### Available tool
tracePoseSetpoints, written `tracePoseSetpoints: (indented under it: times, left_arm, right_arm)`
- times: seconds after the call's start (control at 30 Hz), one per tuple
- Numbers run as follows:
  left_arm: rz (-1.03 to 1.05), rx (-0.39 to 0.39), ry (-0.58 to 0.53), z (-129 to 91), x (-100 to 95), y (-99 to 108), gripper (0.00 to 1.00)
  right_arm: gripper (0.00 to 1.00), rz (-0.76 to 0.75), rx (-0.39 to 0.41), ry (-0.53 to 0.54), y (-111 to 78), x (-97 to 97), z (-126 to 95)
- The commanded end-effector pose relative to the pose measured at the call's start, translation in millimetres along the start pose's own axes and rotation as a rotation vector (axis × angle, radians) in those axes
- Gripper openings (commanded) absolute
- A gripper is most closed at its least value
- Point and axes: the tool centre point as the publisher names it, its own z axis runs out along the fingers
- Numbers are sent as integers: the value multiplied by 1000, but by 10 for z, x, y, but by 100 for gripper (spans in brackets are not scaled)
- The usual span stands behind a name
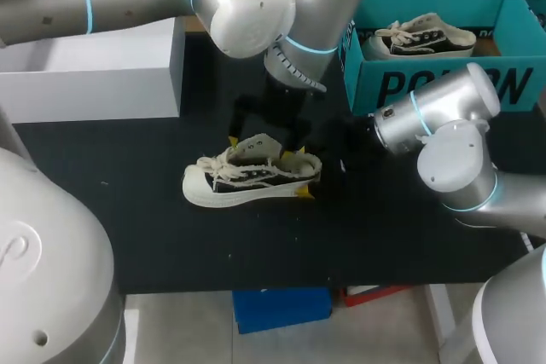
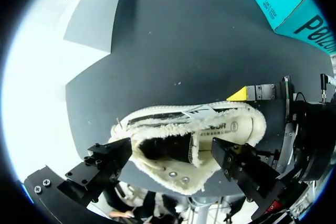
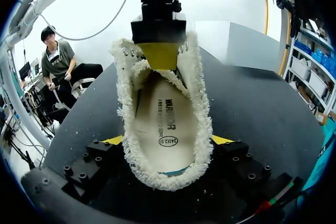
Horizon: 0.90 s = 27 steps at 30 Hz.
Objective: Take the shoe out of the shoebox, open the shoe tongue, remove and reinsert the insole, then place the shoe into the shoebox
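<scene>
My left arm (image 1: 247, 6), silver with glowing blue rings, is coming in from the upper left and bending down over the middle of the black table mat (image 1: 171, 236), with its wrist pointing almost straight down. My right arm (image 1: 444, 125) is reaching in low from the right, and its wrist is aiming along the shoe from behind the heel.

The left gripper (image 2: 169, 156) is hanging over the shoe's opening with its two black fingers spread wide. One yellow fingertip (image 3: 159, 56) is hovering above the front of the opening. Whether the other finger is touching the shoe cannot be told. The right gripper (image 3: 167, 141) is pinching the heel, a yellow tip (image 3: 220, 140) pressing on each side of the fleecy collar.

The black canvas sneaker with cream sole, cream laces and fleece lining (image 1: 247, 181) is standing upright on its sole in the middle of the mat, outside the box. Its toe is pointing to the head view's left and its heel towards the right gripper. The eyelet flaps are lying spread apart, and a cream insole with dark print (image 3: 167, 124) is lying flat inside.

The teal cardboard shoebox (image 1: 444, 83) is sitting at the far right of the mat, well apart from the sneaker, and is holding a second similar sneaker (image 1: 422, 38). A white box (image 1: 94, 74) is resting at the far left.
</scene>
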Motion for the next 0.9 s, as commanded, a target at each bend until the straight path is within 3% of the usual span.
tracePoseSetpoints:
  times: [0.03, 0.67, 0.8, 0.9]
  left_arm:
    - [5, -5, -18, 50, 77, -27, 100]
    - [25, -11, -57, 151, 143, 36, 100]
    - [22, -9, -61, 131, 160, 93, 90]
    - [19, -8, -67, 142, 181, 123, 62]
  right_arm:
    - [0, 1, 1, -1, -9, -31, 35]
    - [0, 1, 1, -1, -9, -31, 35]
    - [0, 1, 1, -1, -9, -31, 35]
    - [0, 1, 1, -1, -9, -31, 35]
